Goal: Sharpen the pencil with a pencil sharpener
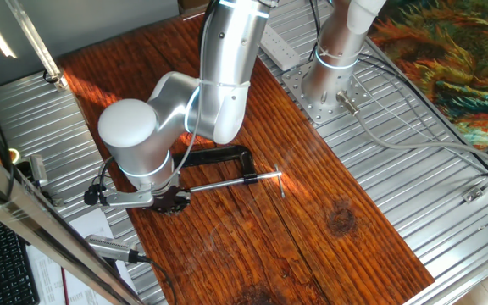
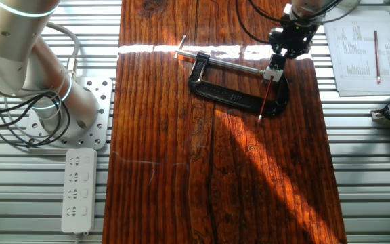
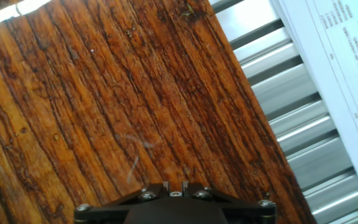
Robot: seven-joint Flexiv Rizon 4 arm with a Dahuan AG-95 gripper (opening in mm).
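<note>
One pencil [image 2: 265,102], a thin red stick, slants down from the gripper [image 2: 271,72] in the upper right of the other fixed view, its lower tip over the black clamp [image 2: 235,93]. The fingers appear closed on its upper end. I cannot make out the pencil sharpener; it may sit where the tip meets the clamp. The step looks like bringing the tip into the sharpener; next calls for seating and twisting it. Printed sheets [image 2: 361,51] lie at far right, their writing too small to read.

fixed views: high, opposite sides, sharing wooden table [image 1: 312,246] | hand view: close on tabletop
</note>
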